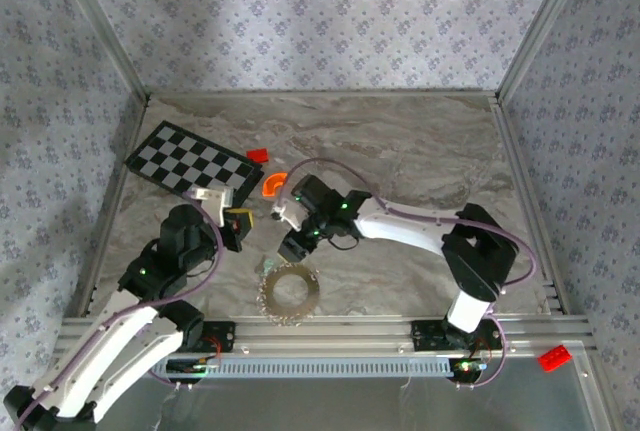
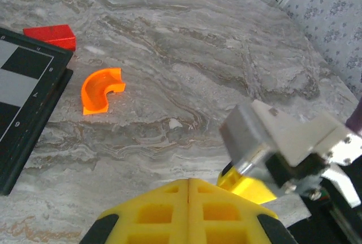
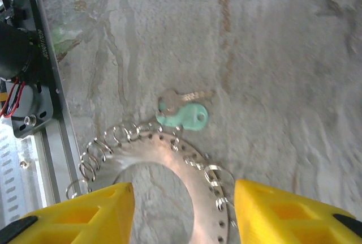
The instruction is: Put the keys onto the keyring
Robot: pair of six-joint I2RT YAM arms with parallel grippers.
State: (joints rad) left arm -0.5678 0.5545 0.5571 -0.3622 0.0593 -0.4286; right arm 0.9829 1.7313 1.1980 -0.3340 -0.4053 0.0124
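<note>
The keys point(image 3: 184, 114), a small silver key lying with a mint-green piece, rest on the marble table just beyond the rim of the keyring point(image 3: 169, 162). The keyring is a flat silvery metal ring with holes and small wire loops round its edge. My right gripper point(image 3: 184, 215) hangs by the ring's back edge, open, with nothing between its yellow fingers. From above, the keyring point(image 1: 289, 293) lies near the front rail, the keys point(image 1: 266, 266) sit at its upper left, and the right gripper point(image 1: 297, 244) is just behind them. My left gripper point(image 2: 189, 198) is shut and empty, to the left point(image 1: 238, 229).
A checkerboard point(image 1: 192, 166) lies at the back left, with a small red block point(image 1: 258, 155) and an orange curved plastic bit point(image 1: 273, 184) beside it. The right arm's wrist point(image 2: 283, 142) is close on the left gripper's right. The metal front rail point(image 1: 320, 331) borders the ring.
</note>
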